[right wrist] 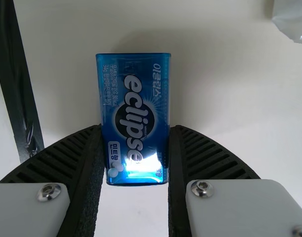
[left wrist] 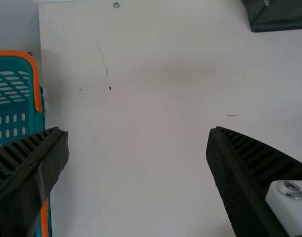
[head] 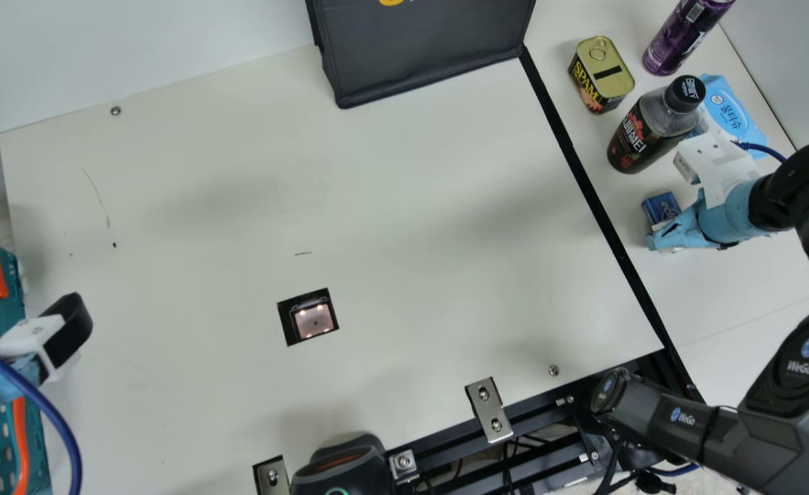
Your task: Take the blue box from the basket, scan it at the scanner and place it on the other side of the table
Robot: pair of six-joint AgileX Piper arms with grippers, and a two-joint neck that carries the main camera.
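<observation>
At the main view's right, my right gripper (head: 660,232) is low over the strip beyond the black line, at the blue box (head: 662,206). Seen from the right wrist, the blue box (right wrist: 135,108) sits between both ribbed fingers of the right gripper (right wrist: 136,131), which touch its long sides. My left gripper (head: 67,337) is by the teal basket (head: 9,282) at the left edge; in the left wrist view the left gripper (left wrist: 138,131) stands open with bare table between its fingers, beside the basket (left wrist: 34,84). The scanner window (head: 313,320) lies in the table's middle.
A spam can (head: 603,74), dark bottle (head: 655,125), purple can (head: 682,38) and wipes pack (head: 734,113) stand or lie beyond the black line (head: 583,179). A black bag (head: 425,48) is at the back; a black device (head: 342,471) sits at the front edge.
</observation>
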